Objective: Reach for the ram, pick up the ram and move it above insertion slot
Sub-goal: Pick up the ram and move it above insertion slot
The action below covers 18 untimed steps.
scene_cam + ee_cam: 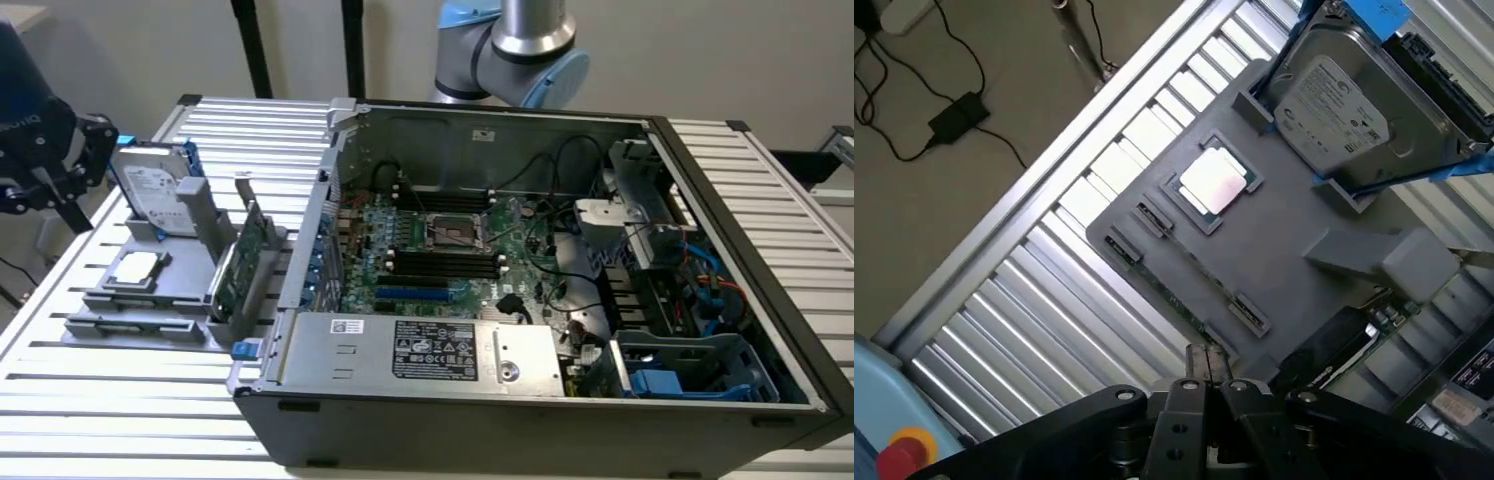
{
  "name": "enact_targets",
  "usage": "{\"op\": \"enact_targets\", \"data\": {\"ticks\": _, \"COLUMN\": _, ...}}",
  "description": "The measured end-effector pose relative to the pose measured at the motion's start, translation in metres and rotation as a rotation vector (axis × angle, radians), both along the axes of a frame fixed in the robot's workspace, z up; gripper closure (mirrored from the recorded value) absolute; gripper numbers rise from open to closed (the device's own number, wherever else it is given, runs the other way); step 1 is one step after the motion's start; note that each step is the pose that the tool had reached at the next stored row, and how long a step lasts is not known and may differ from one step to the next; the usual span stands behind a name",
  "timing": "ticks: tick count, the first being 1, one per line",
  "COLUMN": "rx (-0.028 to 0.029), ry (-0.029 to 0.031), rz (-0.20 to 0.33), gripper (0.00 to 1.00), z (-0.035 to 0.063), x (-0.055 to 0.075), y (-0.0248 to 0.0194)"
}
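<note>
Exterior view: gripper [54, 190] up beside gray tray [187, 265] at exterior view's left, outside PC case [534, 420]; ram too thin to pick out there

Wrist view: gripper [1206, 385] pinched shut, holding nothing. Ram [1172, 295] on edge in tray slot beside CPU [1211, 182], on side away from hard drive [1334, 110]. Long axis running diagonally up to the left from near fingertips, near end just ahead, not touching

Plain pale grey wall [747, 50] out back, two black upright poles [251, 45] in front of it. Ribbed silver aluminium-slat desk [120, 410]. Floor's [914, 220] dull beige, small black power brick [957, 115] lying on it.
</note>
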<state>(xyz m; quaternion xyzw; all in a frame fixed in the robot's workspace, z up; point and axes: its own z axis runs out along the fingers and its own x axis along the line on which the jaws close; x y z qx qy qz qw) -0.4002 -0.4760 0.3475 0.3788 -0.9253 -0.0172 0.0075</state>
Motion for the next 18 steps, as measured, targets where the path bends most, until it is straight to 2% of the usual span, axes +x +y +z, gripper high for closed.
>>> {"op": "enact_targets", "data": {"ticks": 18, "rx": 0.0, "ry": -0.0004, "rz": 0.326, "gripper": 0.89, "z": -0.0056, "x": 0.0, "y": 0.0}}
